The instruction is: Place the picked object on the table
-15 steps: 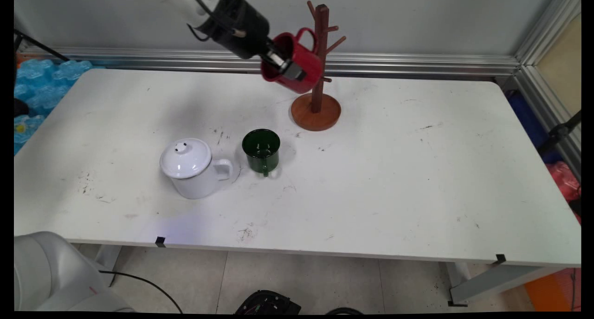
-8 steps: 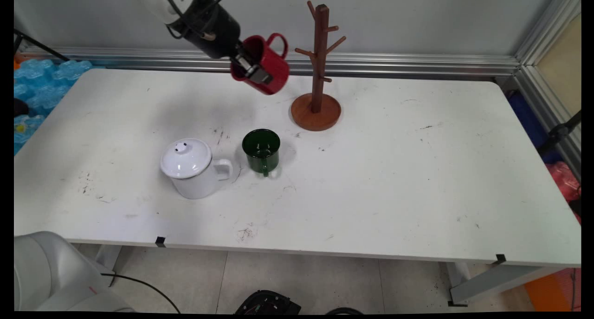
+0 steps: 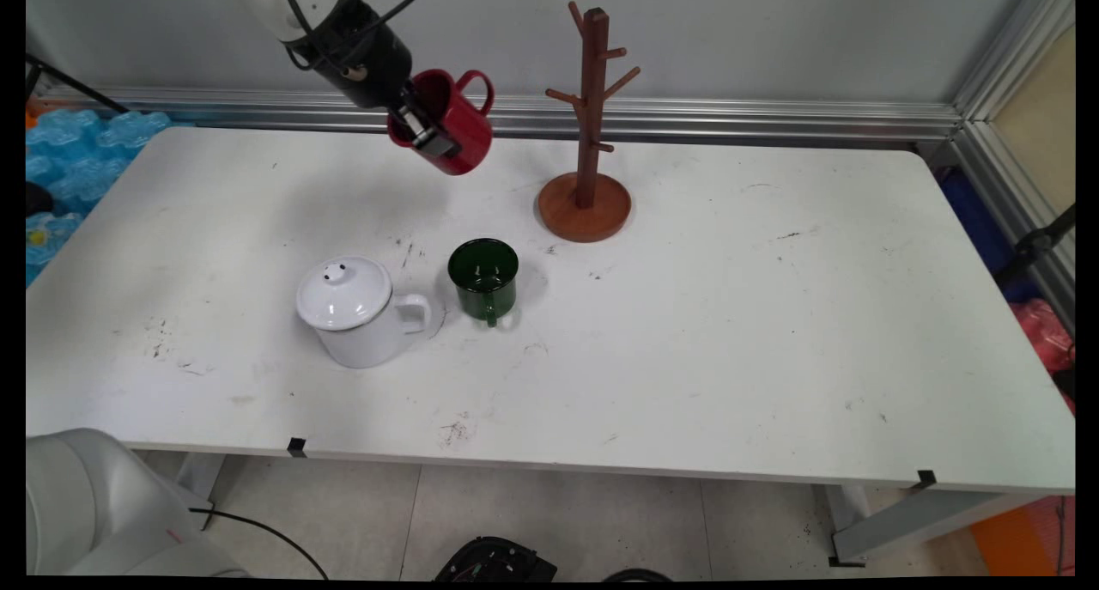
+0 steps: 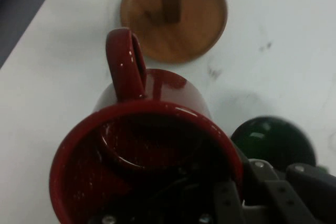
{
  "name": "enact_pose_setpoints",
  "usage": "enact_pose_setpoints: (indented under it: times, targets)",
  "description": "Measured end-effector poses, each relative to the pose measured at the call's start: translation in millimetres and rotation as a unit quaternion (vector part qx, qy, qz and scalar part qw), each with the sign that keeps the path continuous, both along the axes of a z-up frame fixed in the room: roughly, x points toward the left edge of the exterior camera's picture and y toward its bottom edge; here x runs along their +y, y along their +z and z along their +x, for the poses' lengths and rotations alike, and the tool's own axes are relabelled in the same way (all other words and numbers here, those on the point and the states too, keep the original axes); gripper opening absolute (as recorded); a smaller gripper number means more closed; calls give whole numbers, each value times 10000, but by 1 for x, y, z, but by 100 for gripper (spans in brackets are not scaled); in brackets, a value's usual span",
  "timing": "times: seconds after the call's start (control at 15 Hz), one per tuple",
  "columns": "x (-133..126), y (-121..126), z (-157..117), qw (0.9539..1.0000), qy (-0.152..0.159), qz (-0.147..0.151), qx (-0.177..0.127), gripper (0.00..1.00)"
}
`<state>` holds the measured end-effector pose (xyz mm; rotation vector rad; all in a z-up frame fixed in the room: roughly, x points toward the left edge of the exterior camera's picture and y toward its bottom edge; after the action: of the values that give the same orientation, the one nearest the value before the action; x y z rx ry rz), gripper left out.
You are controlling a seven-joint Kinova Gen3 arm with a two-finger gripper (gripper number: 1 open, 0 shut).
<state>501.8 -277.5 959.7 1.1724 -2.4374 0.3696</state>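
We have the black two-finger gripper (image 3: 427,131) clamped on the glossy red ceramic mug's (image 3: 446,126) rim — aloft, at nine o'clock of the brown wooden mug tree (image 3: 589,118) — so a tilted one-wall grip risks slipping.

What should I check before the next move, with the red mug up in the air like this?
1. Grip: the tool is clamped on the rim of the glossy red mug, one finger inside, one outside: ok.
2. Mug clear of the brown wooden mug tree: apart, mug to its left in the main view: ok.
3. Height: mug is off the white table: ok.
4. Dark green enamel mug: upright on the table, untouched: ok.
5. White lidded enamel pot: upright, lid on: ok.
6. Mug contents: interior is dark in the hand view: cannot tell.
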Motion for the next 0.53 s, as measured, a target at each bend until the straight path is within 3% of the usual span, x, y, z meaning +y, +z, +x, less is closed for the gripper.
enact_pose_setpoints:
  times: [0.53]
  targets:
    - [-24, -27, 15, 9962, -483, 356, -636, 0]
